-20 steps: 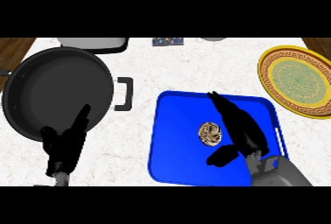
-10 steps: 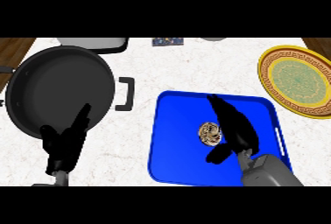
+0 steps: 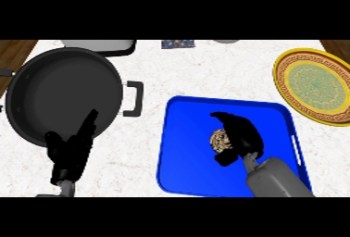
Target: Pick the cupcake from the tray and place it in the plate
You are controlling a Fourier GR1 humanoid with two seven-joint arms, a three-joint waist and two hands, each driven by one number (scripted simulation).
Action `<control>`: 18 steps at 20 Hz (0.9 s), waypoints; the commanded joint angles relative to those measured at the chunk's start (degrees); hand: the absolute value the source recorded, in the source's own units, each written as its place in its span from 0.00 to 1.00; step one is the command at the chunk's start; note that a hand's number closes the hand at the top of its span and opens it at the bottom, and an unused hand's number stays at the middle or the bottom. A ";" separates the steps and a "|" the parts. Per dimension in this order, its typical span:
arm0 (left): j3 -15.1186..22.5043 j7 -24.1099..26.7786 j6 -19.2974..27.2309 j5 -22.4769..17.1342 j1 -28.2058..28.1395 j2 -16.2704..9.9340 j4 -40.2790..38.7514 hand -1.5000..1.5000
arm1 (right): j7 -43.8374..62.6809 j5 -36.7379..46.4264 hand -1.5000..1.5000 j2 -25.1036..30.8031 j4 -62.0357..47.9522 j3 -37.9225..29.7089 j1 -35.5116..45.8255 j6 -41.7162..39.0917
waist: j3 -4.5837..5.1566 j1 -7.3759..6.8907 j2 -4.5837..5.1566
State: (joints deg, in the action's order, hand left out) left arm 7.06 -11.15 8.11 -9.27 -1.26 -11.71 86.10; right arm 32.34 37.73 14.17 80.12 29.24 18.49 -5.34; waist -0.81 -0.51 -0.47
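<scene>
Right hand (image 3: 240,135) curls over the cupcake (image 3: 219,140) on the blue tray (image 3: 184,157), fingers half-closed around it, not clearly pinching. Left hand (image 3: 70,150) rests, fingers straight. Risk: shallow grip tips the cupcake before reaching the plate (image 3: 315,85).

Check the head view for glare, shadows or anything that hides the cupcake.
Head view: even lighting, no glare on the blue tray or the plate; shadows are faint. The right hand curls over the cupcake, hiding part of it. The black pan shows little detail.
</scene>
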 commanded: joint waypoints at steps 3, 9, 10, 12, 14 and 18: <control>0.86 -4.41 -0.86 -0.69 1.97 1.78 -1.99 0.50 | -6.16 5.56 1.00 -0.79 -7.21 2.38 0.84 2.29 | 0.79 0.24 0.60; -0.80 -0.87 -3.06 -0.77 0.68 1.89 -3.81 0.50 | -5.53 9.31 1.00 -1.54 -3.96 2.01 -0.67 2.57 | 0.82 0.52 0.49; 0.79 -0.37 -2.98 0.40 -3.37 1.77 -1.07 0.50 | -6.99 8.81 1.00 1.51 0.36 1.47 -4.38 3.44 | 0.81 0.66 0.38; -0.82 -0.22 -4.23 -1.23 -0.90 1.68 -3.64 0.50 | -7.27 11.40 1.00 -0.43 -1.04 0.29 -1.01 8.02 | 0.82 0.64 0.48; 0.82 -0.98 -2.44 0.26 -3.38 2.47 -0.41 0.50 | -11.77 9.70 1.00 -0.23 2.10 -2.47 0.03 13.05 | 0.77 0.69 0.36; 1.41 -0.90 -2.38 0.60 -1.01 3.35 -1.46 0.50 | 11.43 16.51 1.00 -6.64 -10.06 -14.98 13.61 20.28 | 0.93 -1.12 1.67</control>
State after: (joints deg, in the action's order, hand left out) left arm 5.89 -10.62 6.33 -8.35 -1.95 -10.73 86.94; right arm 32.97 50.33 10.41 74.44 21.59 25.43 8.52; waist -0.57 -0.99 0.06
